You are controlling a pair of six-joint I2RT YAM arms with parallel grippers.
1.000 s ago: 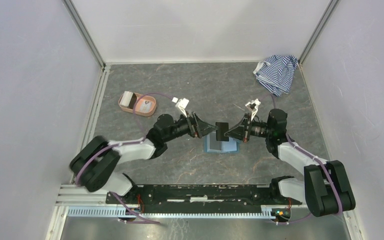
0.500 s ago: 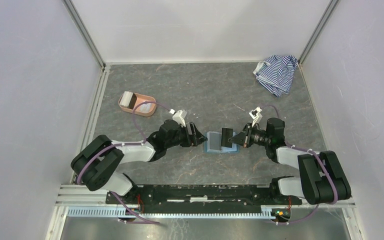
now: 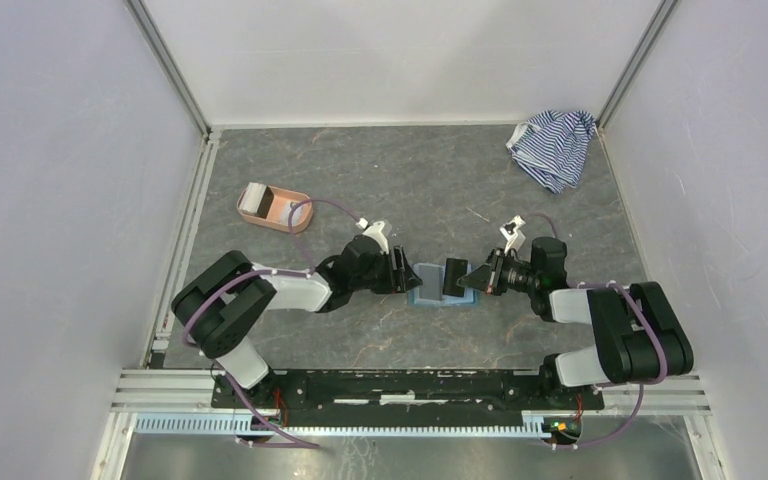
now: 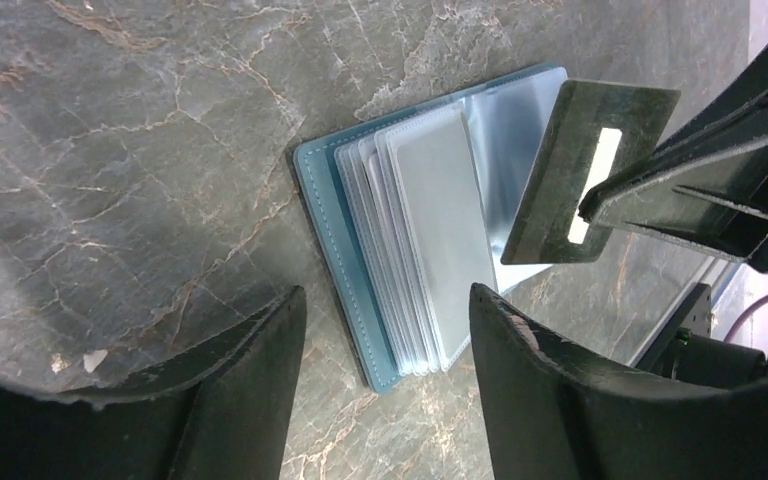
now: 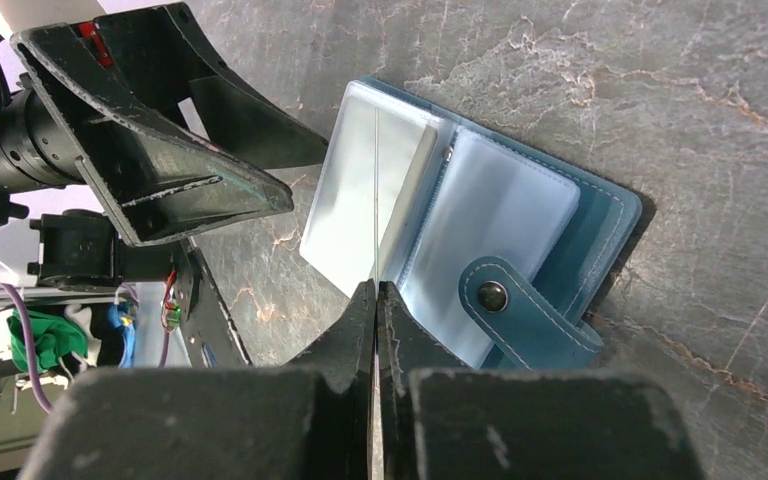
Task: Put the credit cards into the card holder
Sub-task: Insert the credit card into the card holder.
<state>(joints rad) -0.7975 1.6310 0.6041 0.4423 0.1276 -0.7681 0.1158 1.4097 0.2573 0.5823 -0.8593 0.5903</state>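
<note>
Pinching the dark credit card (image 4: 560, 170), your right gripper (image 5: 375, 290) angles it toward the mid-frame card holder (image 4: 322, 205); left gripper (image 4: 385, 310) spread, likely for bracing.

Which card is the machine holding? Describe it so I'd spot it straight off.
On the grey stone-patterned table, between the two black arms, a teal wallet lies open. Pinched in the right claw over it is a dark card with a pale strip; the wallet's sleeves are clear plastic instead.
</note>
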